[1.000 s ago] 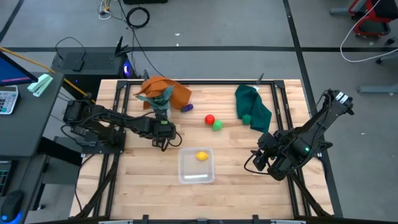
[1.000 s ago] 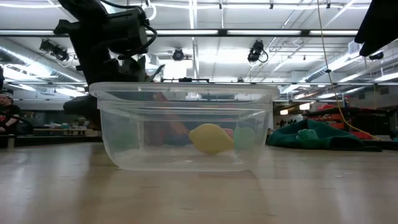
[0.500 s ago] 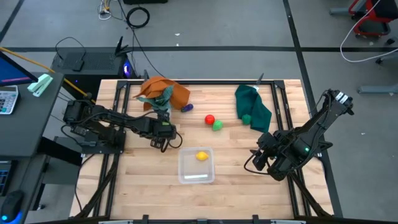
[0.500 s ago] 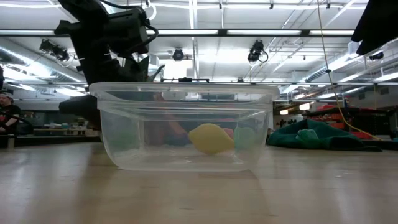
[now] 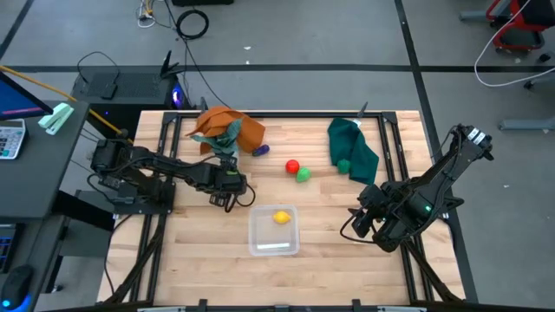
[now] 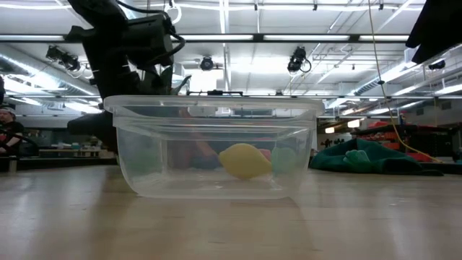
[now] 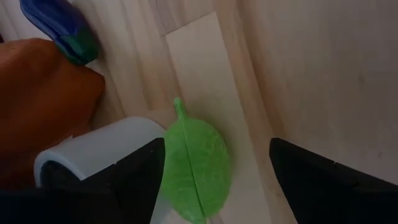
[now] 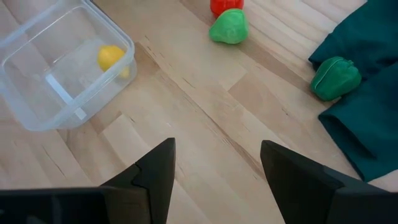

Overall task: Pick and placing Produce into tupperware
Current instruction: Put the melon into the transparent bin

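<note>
Tupperware [image 5: 274,231] sitting near the front middle of the desk [image 5: 199,251], one yellow piece [image 5: 282,217] already inside, against its far wall. Five pieces left out on the desk: purple piece [image 5: 261,150] just right of the orange cloth [image 5: 227,127], red piece [image 5: 292,166] and green piece [image 5: 303,175] touching each other at mid-desk, a bright green piece under the left pincer, and a darker green piece [image 5: 344,165] lying on the green cloth [image 5: 354,147] at far right.

Left pincer [image 5: 231,198] hovering left of the tupperware, just near of the small white pot [image 5: 225,159] with its plant. Fingers spread wide with a bright green piece between them, as seen in the left wrist view: lying on the wood in the gap. Purple piece [image 7: 59,22] seen well ahead of the fingers there, beside the orange cloth [image 7: 43,93].

Right pincer [image 5: 364,220] waiting at near right, fingers parted and holding nothing; wrist view looking over the tupperware [image 8: 59,74] and the red-green pair.

Deciding relation, as a judgement: purple piece lying farther back and slightly right of the left pincer, with pot and plant crowding the straight path; bright green piece between the fingers clearly the left arm's pick, being the nearer. Purple piece's long axis apparently slanted across the boards, so a wrist turn probably needed to close across the narrow width. Darker green piece on the cloth closer to the right arm.
</note>
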`<action>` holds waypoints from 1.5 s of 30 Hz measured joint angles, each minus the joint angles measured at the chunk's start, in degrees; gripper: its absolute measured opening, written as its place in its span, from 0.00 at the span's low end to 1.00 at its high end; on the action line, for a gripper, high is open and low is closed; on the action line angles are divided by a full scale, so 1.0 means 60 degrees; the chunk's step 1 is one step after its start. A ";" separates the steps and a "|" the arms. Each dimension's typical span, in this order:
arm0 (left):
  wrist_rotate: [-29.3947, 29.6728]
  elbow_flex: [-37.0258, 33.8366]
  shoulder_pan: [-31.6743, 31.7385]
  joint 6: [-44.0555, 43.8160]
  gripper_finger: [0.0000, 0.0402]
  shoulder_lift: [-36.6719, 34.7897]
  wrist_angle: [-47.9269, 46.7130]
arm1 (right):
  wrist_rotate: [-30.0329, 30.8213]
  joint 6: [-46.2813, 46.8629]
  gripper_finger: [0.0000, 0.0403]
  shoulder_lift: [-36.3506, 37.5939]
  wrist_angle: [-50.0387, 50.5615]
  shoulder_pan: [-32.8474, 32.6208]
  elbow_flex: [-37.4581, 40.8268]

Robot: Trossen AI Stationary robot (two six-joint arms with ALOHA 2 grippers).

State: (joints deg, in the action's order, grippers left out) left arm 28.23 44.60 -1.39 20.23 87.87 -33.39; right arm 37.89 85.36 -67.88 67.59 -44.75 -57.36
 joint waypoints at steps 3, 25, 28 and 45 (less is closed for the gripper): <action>0.0083 0.0000 -0.0065 0.0007 0.72 0.0271 0.0080 | 0.0014 0.0000 0.49 -0.0011 -0.0003 0.0000 0.0000; 0.0764 0.0007 0.0166 -0.1295 0.72 0.0858 -0.0179 | 0.0007 -0.0004 0.49 -0.0554 -0.0313 0.0000 0.0000; 0.0755 0.0007 0.0257 -0.1563 0.72 0.0858 -0.0453 | 0.0003 -0.0004 0.49 -0.0554 -0.0328 -0.0003 0.0000; 0.0612 0.0009 0.0038 -0.1701 0.51 0.0854 -0.0474 | -0.0022 -0.0004 0.49 -0.0554 -0.0462 0.0000 0.0000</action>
State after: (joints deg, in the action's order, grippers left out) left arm 31.91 44.65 -1.16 10.02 92.99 -36.23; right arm 37.76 85.34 -71.20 64.82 -44.75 -57.36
